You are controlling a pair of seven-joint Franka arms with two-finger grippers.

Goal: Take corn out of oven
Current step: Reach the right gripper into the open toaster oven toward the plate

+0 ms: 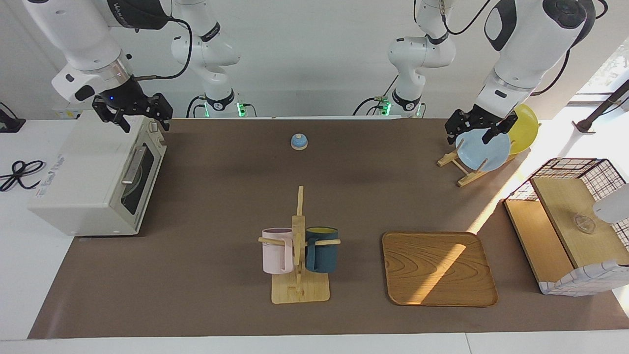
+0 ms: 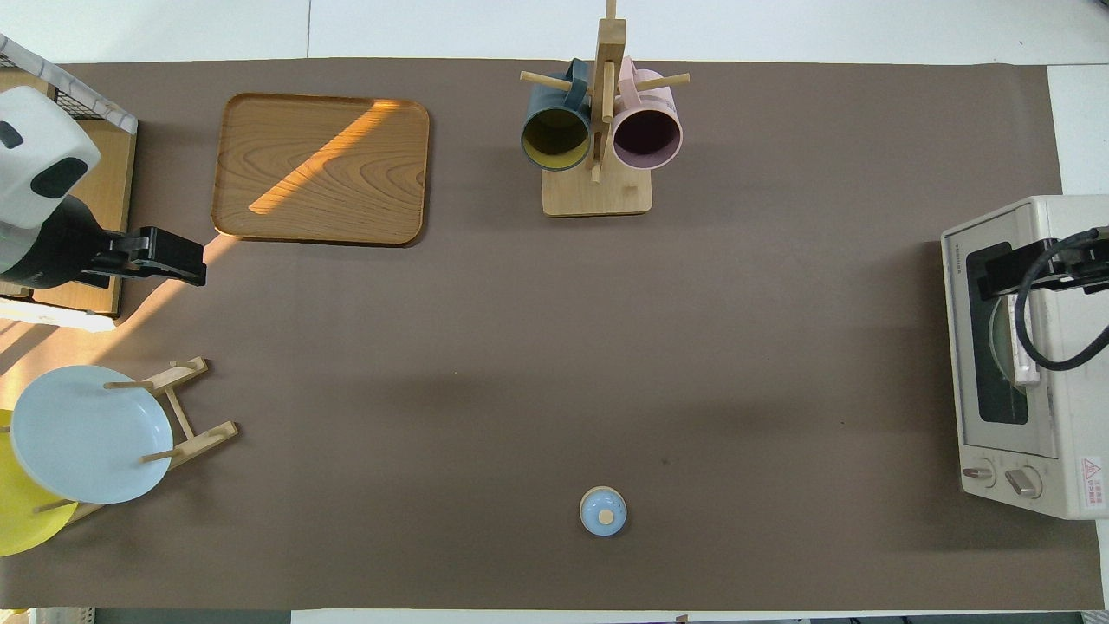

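The off-white oven (image 1: 83,182) stands at the right arm's end of the table, its dark glass door (image 1: 140,179) shut and the metal bar handle (image 1: 133,164) across it. It also shows in the overhead view (image 2: 1070,381). The corn is hidden; only a pale round shape shows through the glass (image 2: 1001,338). My right gripper (image 1: 143,123) hangs open and empty above the oven's top front edge, apart from it; it shows over the door in the overhead view (image 2: 983,273). My left gripper (image 1: 471,136) waits open and empty near the plate rack (image 1: 464,169).
A light blue plate (image 1: 483,150) and a yellow plate (image 1: 526,128) stand in the plate rack. A mug tree (image 1: 299,246) holds a pink and a dark blue mug mid-table. A wooden tray (image 1: 437,268), a wire shelf basket (image 1: 570,221) and a small blue knobbed lid (image 1: 299,141) also stand here.
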